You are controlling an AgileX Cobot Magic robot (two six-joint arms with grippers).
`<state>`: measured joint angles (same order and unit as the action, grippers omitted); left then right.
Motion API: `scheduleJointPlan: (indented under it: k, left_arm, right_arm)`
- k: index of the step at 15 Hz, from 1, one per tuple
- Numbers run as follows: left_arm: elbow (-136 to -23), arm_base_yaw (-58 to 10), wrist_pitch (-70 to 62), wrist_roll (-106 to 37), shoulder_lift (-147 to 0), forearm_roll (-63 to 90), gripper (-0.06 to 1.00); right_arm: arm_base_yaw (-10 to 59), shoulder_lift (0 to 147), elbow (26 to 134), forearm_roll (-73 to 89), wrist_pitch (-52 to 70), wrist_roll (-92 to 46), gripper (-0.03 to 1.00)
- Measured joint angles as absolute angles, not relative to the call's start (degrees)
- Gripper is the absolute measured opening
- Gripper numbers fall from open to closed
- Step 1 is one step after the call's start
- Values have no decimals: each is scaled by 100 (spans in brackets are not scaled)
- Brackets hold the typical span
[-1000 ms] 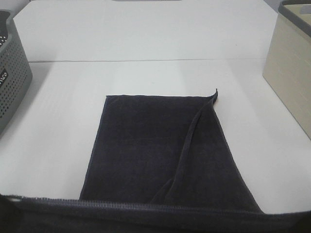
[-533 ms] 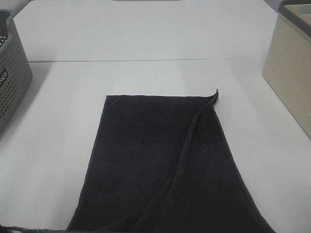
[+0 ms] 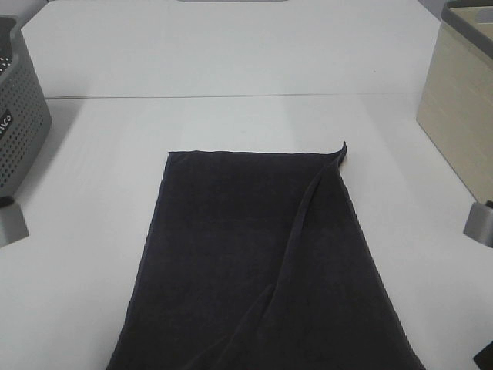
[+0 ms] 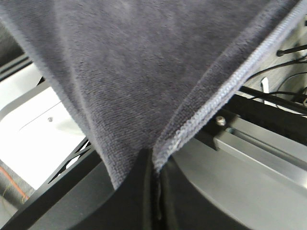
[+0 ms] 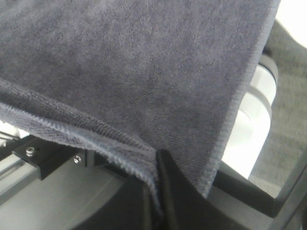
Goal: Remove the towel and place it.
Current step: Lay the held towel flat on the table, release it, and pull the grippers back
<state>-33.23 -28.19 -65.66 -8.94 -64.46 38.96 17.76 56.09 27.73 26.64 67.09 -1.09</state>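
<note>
The towel (image 3: pixel 254 262), dark charcoal with a purple tint, lies flat on the white table (image 3: pixel 231 54) and runs from mid-table out past the near edge of the exterior view. A long crease rises along its right half to a curled far right corner (image 3: pixel 341 148). Only a small part of each gripper shows in the exterior view. In the left wrist view my left gripper (image 4: pixel 154 160) is shut on the towel's (image 4: pixel 134 72) hemmed edge. The right wrist view shows my right gripper (image 5: pixel 158 158) shut on the towel (image 5: pixel 134 62) near a corner, off the table.
A grey perforated basket (image 3: pixel 15 116) stands at the left edge. A beige box (image 3: pixel 462 108) with a dark rim stands at the right. Small grey parts of my grippers show at the left edge (image 3: pixel 11 221) and the right edge (image 3: pixel 481 223) of the view.
The towel's hemmed near edge, stretched across the bottom of the view a second ago, has dropped out of sight. Grey parts of my grippers have come into view at both sides.
</note>
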Motion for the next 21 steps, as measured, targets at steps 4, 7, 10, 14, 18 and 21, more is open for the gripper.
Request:
scheduleJointPlan:
  k: [4,7,10,14,18,21]
  left_arm:
    - [-3323,-2842,-6211,-905,-7374,3850,0]
    - [-3329,-2842,-5982,-1106,-8125,3890,0]
    - [-3484,-2842,-5856,-1283,-8709,3902,0]
    - [-3953,-3042,-5821,-1495,-9488,3736,0]
    - [-4561,-3810,-5764,-1490,-10319,3306,0]
    - [-4939,-3988,-5764,-1352,-10525,3168,0]
  right_arm:
    - [1765,6325,2773,2647,6715,-292,2]
    - [1765,7002,2779,2624,6698,-344,2]
    - [1765,7638,2939,2527,6692,-390,2]
    - [1725,8520,3146,2343,6600,-567,2]
    - [1719,9076,3306,2080,6383,-728,2]
    - [1719,9121,3306,2120,6366,-928,3]
